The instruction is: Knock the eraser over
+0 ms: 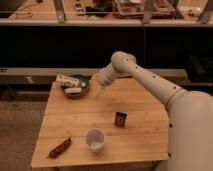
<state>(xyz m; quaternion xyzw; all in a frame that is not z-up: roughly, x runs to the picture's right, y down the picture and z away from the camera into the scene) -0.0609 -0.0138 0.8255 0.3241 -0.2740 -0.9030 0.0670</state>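
Observation:
The eraser (120,119) is a small dark block with a lighter edge, standing upright on the wooden table (75,112), right of centre. My gripper (99,91) hangs at the end of the white arm (145,75), above the table's back part, next to the green bowl. It is well behind the eraser and a little to its left, apart from it.
A green bowl (76,86) with white packets sits at the back left. A white cup (95,139) stands near the front, left of the eraser. A long reddish-brown bar (59,148) lies at the front left corner. A dark shelf wall runs behind the table.

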